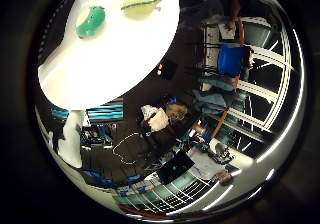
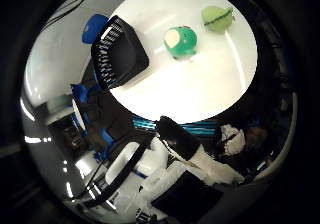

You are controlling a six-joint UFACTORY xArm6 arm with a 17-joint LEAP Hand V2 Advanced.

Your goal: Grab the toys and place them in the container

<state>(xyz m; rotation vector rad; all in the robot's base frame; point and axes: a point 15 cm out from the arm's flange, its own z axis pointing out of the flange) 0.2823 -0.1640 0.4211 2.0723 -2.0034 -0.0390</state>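
Observation:
In the right thumb side palm view a round white table point(image 2: 200, 84) bears a dark green toy with a white patch point(image 2: 182, 41) and a light green toy point(image 2: 217, 17) beside it. A black slotted container point(image 2: 118, 52) stands at the table's edge, a short way from the dark green toy. My right hand point(image 2: 190, 162) hangs above and away from the table, with its white and black fingers relaxed and nothing between them. The right little finger side palm view shows the table point(image 1: 110, 59) with the same two toys, the dark green one point(image 1: 90, 21) and the light green one point(image 1: 140, 3).
A blue chair point(image 1: 233, 59) and desks with clutter stand on the floor beyond the table. A blue object point(image 2: 95, 26) lies behind the container. A white stand point(image 1: 68, 134) is below the table's edge.

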